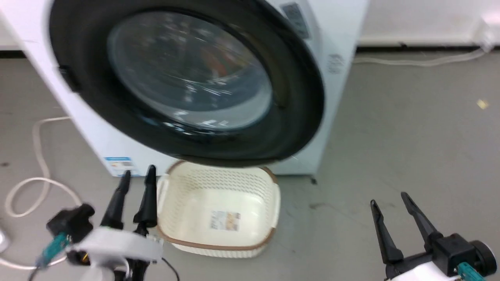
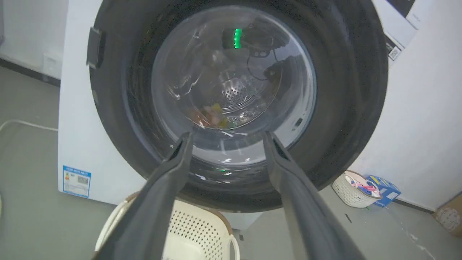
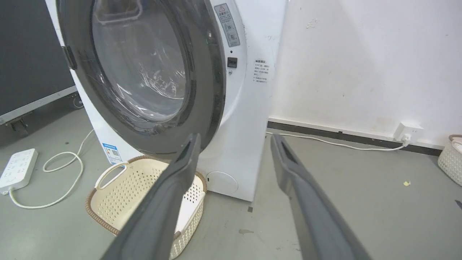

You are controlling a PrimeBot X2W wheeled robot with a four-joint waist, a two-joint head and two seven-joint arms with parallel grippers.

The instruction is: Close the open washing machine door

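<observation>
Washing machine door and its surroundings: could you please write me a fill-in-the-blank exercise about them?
The washing machine door has a glossy ____ rim.
The cream basket under the door stands on the ____.
The left gripper and the right gripper are not shut but ____.
Missing words: black; floor; open.

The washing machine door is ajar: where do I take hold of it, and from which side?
On the washing machine door, grip the black rim at its right edge, opposite the small dark tab, coming from the front-right with the open right end effector. It looks hinged on the left, so that edge swings freest; the bulging glass offers nothing to pinch.
</observation>
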